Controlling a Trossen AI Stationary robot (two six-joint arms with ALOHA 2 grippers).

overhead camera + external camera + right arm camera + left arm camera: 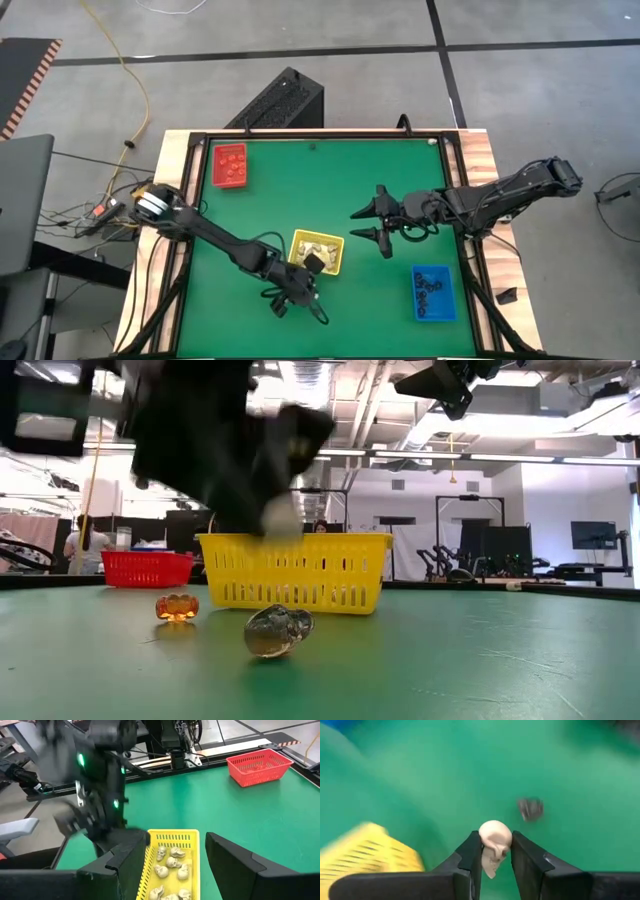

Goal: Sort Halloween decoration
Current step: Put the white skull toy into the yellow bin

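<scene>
My left gripper (496, 857) is shut on a cream-white skull trinket (494, 842) and hangs above the green table at the yellow tray's near side (300, 284); the low view shows it blurred (282, 515). The yellow tray (172, 865) holds several cream skulls. Lying loose on the table are an orange pumpkin trinket (177, 606) and a greyish skull (278, 630). My right gripper (374, 222) is open and hovers right of the yellow tray, touching nothing. The red tray (230, 166) holds orange pieces and the blue tray (433, 292) holds black ones. My left gripper pinches the cream skull between its two fingers (471, 854), one on each side of the skull's lower half (490, 862). The rounded crown (496, 830) sticks out past the fingertips. The skull is lifted clear of the table.
The red tray sits near the far left corner and the blue tray near the right near corner. A dark blurred trinket (530, 808) lies on the table beyond my left gripper. Bare green surface stretches between the trays. A raised black frame (480, 160) borders the table.
</scene>
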